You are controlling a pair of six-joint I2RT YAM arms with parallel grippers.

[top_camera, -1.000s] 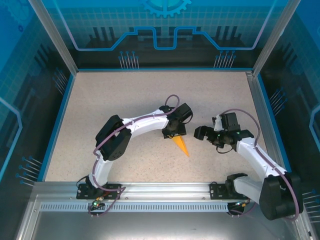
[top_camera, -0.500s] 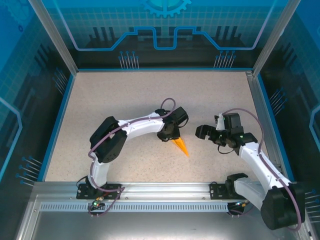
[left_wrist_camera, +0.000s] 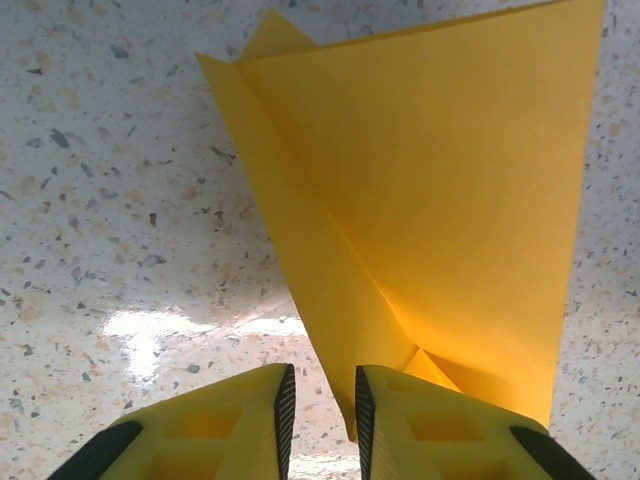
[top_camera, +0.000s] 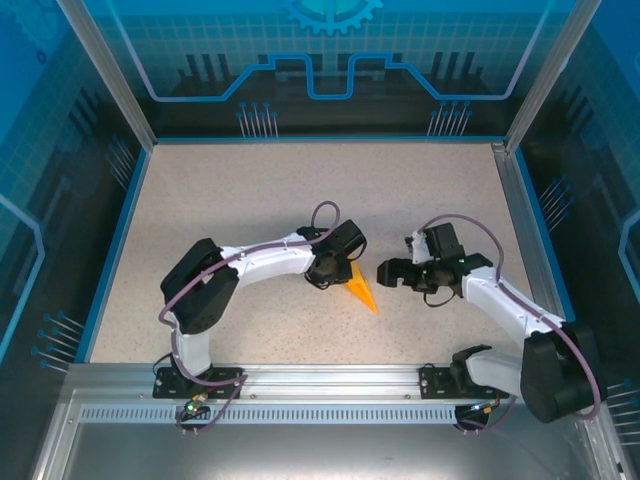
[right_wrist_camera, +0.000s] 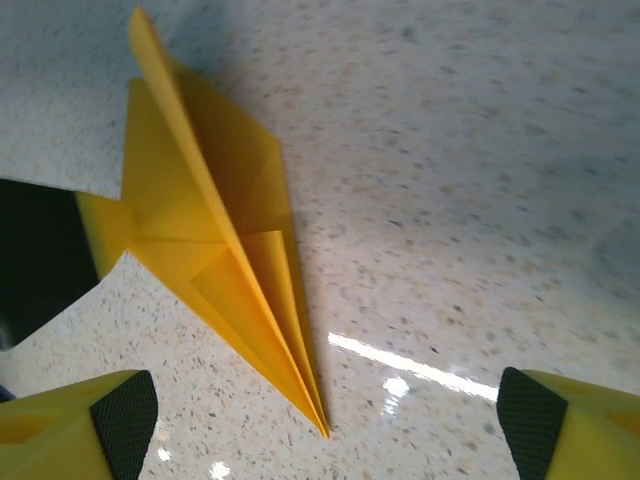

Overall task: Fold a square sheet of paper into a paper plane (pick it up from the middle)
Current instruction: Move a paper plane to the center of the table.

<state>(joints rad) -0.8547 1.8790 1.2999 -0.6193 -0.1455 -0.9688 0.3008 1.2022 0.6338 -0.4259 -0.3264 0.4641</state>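
Both grippers are closing in on the paper plane near the middle of the speckled table [top_camera: 250, 200].
The right gripper [top_camera: 388, 271] is hanging released, jaws spread wide, facing the plane's pointed tip. The left gripper [left_wrist_camera: 322, 385] is showing only a slit between its pads, with the fold's edge lying against one pad; whether it is pinching, I cannot tell. The paper plane [top_camera: 360, 292] is lying between them, one wing standing up.

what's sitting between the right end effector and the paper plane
Nothing visible does. The right end effector is open and faces the paper plane across bare table; the left end effector is at the plane's other side, not in that gap.
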